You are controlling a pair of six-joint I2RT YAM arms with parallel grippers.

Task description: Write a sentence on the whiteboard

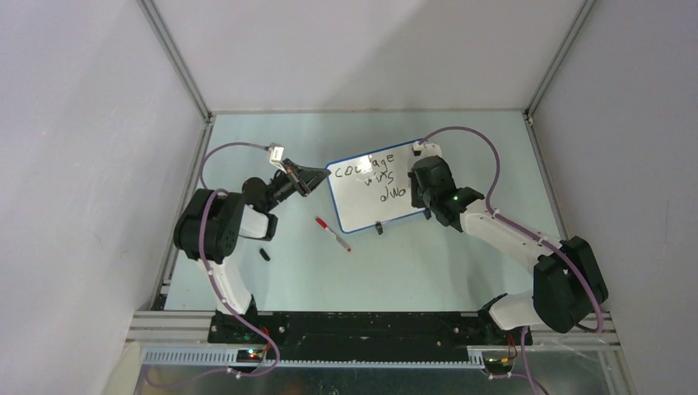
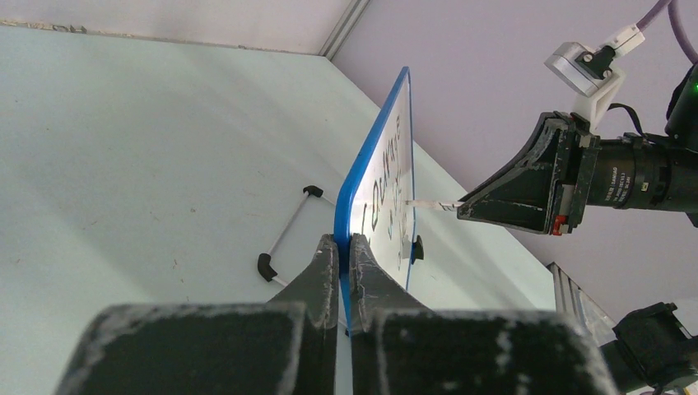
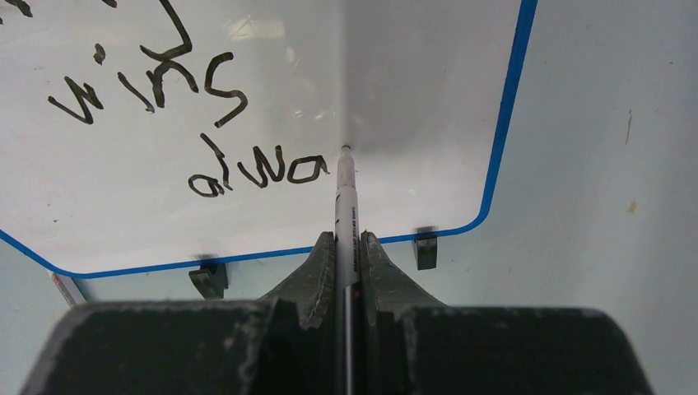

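Two pairs of fingers were shown drawn fully together, each on a separate object. The left gripper (image 2: 345, 247) was pinched on the thin blue rim of the whiteboard (image 2: 387, 156), at its left edge. The right gripper (image 3: 347, 245) was clamped on a marker (image 3: 346, 193), which was held pointing straight out from the fingers. The marker's tip was set against the white surface just right of the last letter written. The sentence (image 3: 165, 107) was recorded as unfinished: "courage" was read on the top line in the overhead view, "wins" below it, and only "alwa" on the third, each line staggered further right. The board was propped at a slant on two black feet (image 3: 425, 248) at the middle of the table (image 1: 461, 132), between the two arms. A second marker (image 1: 332, 234), red-capped, was seen lying just in front of the board. A small black object (image 1: 264, 254) was seen nearer the left arm.
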